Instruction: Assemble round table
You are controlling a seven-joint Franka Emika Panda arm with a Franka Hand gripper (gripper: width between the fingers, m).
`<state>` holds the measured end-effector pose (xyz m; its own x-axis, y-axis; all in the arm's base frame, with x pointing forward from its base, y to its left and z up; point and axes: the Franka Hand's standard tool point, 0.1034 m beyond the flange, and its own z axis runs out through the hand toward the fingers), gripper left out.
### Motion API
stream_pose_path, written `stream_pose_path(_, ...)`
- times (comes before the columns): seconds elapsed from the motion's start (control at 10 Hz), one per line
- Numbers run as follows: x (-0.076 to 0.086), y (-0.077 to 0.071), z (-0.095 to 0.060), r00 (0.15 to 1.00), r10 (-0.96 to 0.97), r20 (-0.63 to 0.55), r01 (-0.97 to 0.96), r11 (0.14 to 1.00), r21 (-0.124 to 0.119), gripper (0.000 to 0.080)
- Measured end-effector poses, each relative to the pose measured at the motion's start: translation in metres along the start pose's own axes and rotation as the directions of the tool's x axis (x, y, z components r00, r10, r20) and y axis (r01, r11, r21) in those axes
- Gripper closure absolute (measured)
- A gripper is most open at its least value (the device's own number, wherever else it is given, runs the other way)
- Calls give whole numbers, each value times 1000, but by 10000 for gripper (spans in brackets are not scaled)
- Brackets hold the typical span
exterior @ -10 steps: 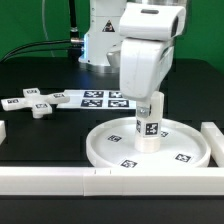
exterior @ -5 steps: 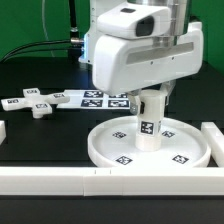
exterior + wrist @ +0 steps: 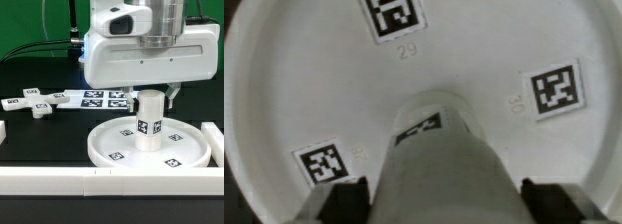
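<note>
While short leg (image 3: 150, 122) stands upright inside rimmed round disc (image 3: 100, 142), claw (image 3: 441, 196) clasping its top

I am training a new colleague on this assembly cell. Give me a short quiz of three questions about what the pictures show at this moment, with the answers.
1. True or false: the cross-shaped foot lies on the table, apart from the round disc.
2. Where is the leg? A) on the marker board; B) upright in the middle of the round disc; C) fitted into the cross-shaped foot.
3. Fill in: in the wrist view, the two fingers of the gripper sit close on either side of the ____.

Key: 1 true; 2 B; 3 leg.
</note>
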<state>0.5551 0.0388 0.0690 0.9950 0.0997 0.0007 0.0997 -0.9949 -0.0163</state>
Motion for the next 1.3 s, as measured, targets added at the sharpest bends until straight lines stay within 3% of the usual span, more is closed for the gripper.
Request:
stream_pose_path(0.1, -1, -1, 0, 992, 127, -1, -127, 992, 1, 390)
stream_pose_path(0.3, 0, -1, 0, 904, 426, 20, -427, 903, 53, 390)
stream_pose_path(0.5, -1, -2, 1, 838, 545, 35, -546, 837, 46, 390)
stream_pose_path(0.8, -1, -4, 0, 843, 537, 35, -538, 842, 45, 390)
stream_pose_path(0.9, -3, -6, -8, 886, 463, 24, -464, 885, 44, 198)
stream_pose_path(1.2, -31, -4, -27, 956, 294, 6, -294, 955, 46, 153)
stream_pose_path(1.3, -31, -5, -25, 956, 294, 8, -294, 955, 46, 150)
